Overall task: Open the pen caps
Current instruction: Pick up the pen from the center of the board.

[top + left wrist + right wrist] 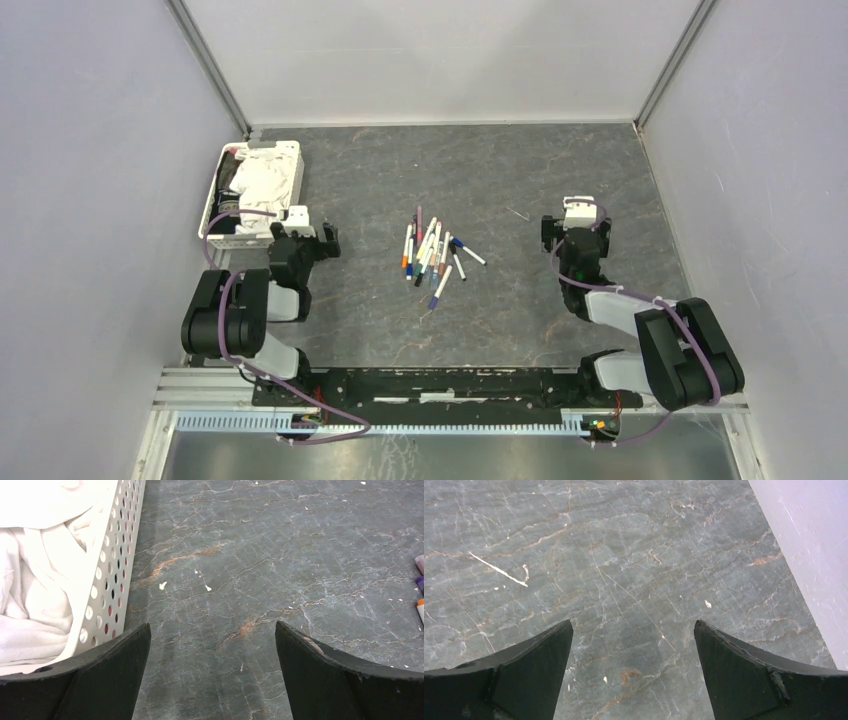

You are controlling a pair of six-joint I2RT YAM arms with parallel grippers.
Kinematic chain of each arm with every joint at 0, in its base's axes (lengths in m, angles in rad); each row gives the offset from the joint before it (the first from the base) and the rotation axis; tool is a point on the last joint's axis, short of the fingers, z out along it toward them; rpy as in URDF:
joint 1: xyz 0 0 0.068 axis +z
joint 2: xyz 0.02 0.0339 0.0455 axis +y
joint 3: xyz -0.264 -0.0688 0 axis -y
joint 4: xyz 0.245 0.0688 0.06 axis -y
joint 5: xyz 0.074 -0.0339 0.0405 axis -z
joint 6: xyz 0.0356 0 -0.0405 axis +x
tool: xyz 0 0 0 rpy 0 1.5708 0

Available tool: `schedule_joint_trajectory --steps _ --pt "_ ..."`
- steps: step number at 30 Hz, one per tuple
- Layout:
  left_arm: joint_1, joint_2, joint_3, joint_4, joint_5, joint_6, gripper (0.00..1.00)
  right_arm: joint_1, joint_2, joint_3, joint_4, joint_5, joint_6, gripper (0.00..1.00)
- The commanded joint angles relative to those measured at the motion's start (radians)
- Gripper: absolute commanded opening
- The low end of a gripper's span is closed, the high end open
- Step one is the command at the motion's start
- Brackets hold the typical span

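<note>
Left arm folds low beside the tray (211,200), left gripper (212,630) over bare table (520,180), jaws wide apart and empty. Pen caps (432,262) sit on the pens (428,245) piled mid-table, well apart from both arms. Right arm folds likewise, right gripper (633,625) gaping, empty

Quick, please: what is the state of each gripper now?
Left gripper: open, holding nothing.
Right gripper: open, holding nothing.
</note>
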Motion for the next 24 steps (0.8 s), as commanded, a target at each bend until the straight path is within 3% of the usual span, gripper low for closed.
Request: schedule_joint_trajectory --steps 1,8,12,14,16,17,18,21,24 --pt "0.005 0.006 0.022 0.062 -0.014 -0.02 1.0 0.006 0.011 0.102 -0.092 -0.017 0.011 0.99" --pt "0.003 0.009 0.026 0.06 -0.009 -0.019 1.0 0.004 0.004 0.181 -0.226 -0.02 0.177 0.99" --pt "0.003 -0.022 0.038 0.026 0.017 -0.013 1.0 0.004 0.01 0.218 -0.269 -0.174 0.13 0.99" --pt "0.003 -0.088 0.165 -0.254 0.031 -0.005 1.0 0.009 0.011 0.232 -0.287 -0.221 0.115 0.99" --pt "0.003 -0.102 0.363 -0.663 0.072 0.0 1.0 0.032 0.013 0.257 -0.326 -0.226 0.102 0.99" --pt "0.003 -0.09 0.458 -0.766 0.106 0.023 1.0 0.053 0.011 0.264 -0.339 -0.227 0.092 0.99" --pt "0.003 -0.058 0.554 -0.948 0.14 0.049 1.0 0.076 0.011 0.275 -0.358 -0.225 0.074 0.93" --pt "0.003 -0.015 0.728 -1.192 0.185 0.097 1.0 0.149 0.021 0.299 -0.401 -0.246 0.049 0.85" --pt "0.005 -0.069 0.73 -1.245 0.221 0.115 1.0 0.205 0.043 0.319 -0.425 -0.312 0.048 0.79"
